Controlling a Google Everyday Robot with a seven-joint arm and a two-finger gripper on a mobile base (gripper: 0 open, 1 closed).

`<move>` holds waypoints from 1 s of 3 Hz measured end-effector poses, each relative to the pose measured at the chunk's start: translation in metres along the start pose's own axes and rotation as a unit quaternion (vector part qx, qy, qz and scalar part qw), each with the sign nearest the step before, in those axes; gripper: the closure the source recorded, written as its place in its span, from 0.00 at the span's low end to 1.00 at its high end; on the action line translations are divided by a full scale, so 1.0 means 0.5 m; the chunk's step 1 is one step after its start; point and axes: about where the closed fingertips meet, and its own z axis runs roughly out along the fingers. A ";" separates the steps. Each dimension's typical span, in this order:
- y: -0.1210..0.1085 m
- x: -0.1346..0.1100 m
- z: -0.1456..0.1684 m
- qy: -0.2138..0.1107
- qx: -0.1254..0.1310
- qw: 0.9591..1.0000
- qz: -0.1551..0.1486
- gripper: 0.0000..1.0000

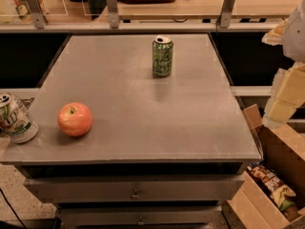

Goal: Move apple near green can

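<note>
The red-orange apple (75,119) sits on the grey table (143,109) near its front left corner. The olive-green can (162,56) with pale cursive lettering stands upright at the back middle of the table, well apart from the apple. My gripper (285,97) shows as pale blocky parts at the right edge of the view, beyond the table's right side. It is far from both the apple and the can and holds nothing that I can see.
A white-and-green "UP" can (15,118) stands at the table's left edge, just left of the apple. An open cardboard box (271,185) with snack bags is on the floor at the right. A counter with posts (112,6) runs behind the table.
</note>
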 end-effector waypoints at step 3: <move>0.034 -0.070 0.067 -0.132 -0.015 0.990 0.047 0.00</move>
